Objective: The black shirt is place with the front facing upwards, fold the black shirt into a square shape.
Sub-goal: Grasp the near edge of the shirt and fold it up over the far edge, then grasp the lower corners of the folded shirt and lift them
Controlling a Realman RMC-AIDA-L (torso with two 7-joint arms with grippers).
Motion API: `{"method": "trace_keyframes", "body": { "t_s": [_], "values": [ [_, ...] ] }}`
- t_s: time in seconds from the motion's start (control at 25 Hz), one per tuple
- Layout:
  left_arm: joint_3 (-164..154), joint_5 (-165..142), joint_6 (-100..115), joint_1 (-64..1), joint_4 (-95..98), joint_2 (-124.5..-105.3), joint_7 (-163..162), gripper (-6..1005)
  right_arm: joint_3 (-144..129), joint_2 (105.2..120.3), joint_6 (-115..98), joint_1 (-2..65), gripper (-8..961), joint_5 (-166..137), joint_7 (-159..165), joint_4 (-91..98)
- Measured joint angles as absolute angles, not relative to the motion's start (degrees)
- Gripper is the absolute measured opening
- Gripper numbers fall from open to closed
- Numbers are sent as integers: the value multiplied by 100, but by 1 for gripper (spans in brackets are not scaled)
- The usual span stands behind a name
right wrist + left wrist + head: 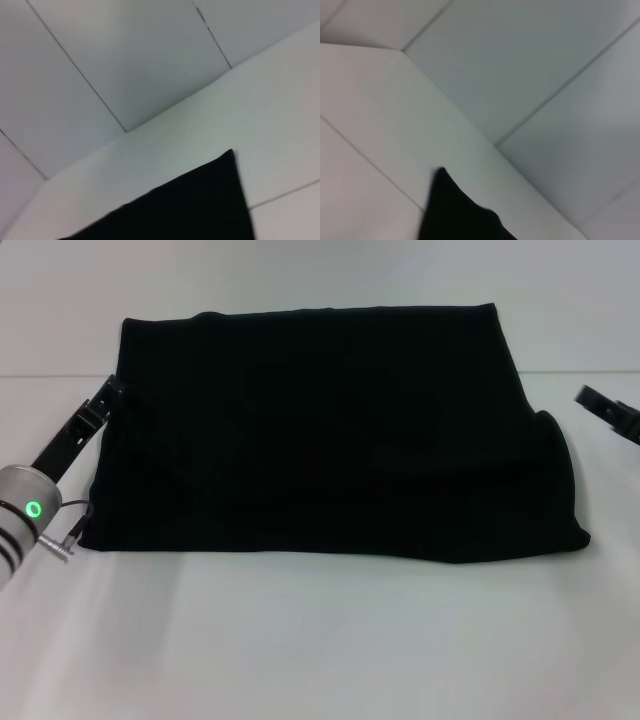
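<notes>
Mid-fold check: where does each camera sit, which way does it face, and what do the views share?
Head: high on the robot, looking down at the black shirt, left gripper and right gripper beside it.
Left wrist: on the left arm, sees a shirt corner; no fingers show.
Right wrist: on the right arm, sees another corner; no fingers.
Shared: the shirt on the table.

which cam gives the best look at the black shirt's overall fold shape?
Head view. It shows the whole black shirt as a wide, roughly rectangular dark slab on the white table, all four edges in frame. Left wrist view catches only one pointed corner; right wrist view shows one corner and part of an edge.
</notes>
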State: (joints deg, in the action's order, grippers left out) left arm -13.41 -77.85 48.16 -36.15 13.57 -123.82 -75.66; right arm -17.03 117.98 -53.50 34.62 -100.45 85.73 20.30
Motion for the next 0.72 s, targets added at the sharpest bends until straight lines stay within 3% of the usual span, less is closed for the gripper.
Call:
{"method": "trace_keyframes", "body": {
  "t_s": [0.16, 0.28, 0.4, 0.56, 0.72],
  "values": [
    [-1959, -8567, 5340, -3241, 2062, -12350, -8948, 597, -2005, 11447, -6358, 3024, 684, -10079, 9430, 2055],
    [-2118, -9423, 5934, -3004, 2691, -12278, -9902, 821, -2225, 11177, -7298, 2674, 749, -10081, 9774, 2062],
    [-2091, -10560, 6639, -2867, 3338, -12105, -10935, 836, -2462, 11012, -8186, 2383, 814, -10175, 9769, 2131],
    [-1961, -12062, 7459, -2897, 4075, -11852, -11998, 846, -2596, 11071, -8967, 2105, 905, -10713, 9314, 2439],
    [-1921, -12730, 7723, -2985, 4374, -11764, -12382, 846, -2606, 11181, -9344, 2072, 945, -11296, 8790, 2498]
  ]
}}
